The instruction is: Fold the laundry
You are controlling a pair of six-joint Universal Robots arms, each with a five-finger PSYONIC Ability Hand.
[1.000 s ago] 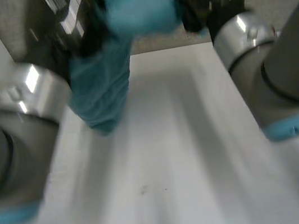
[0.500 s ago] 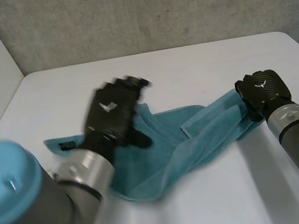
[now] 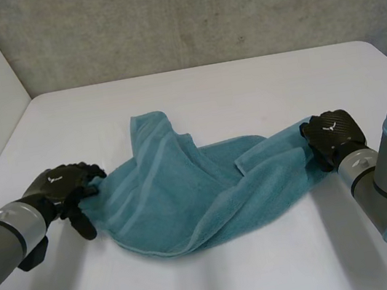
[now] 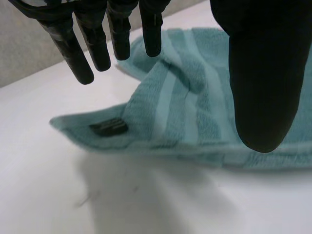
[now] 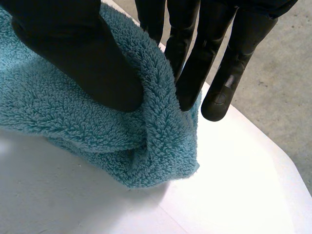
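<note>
Bunching looked likely if pulled, as the right hand (image 3: 333,136) pinched one end of the fluffy teal towel (image 3: 187,197) while the left hand (image 3: 58,185) hung loose, maybe not touching.

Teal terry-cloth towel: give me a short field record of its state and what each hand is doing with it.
item: teal terry-cloth towel
state: crumpled, lying between the hands on the white table
left hand: open, fingers straight above the towel's tagged corner
right hand: thumb and fingers pinch the opposite end
marker: dark tag on the corner
fold: no neat fold yet
</note>
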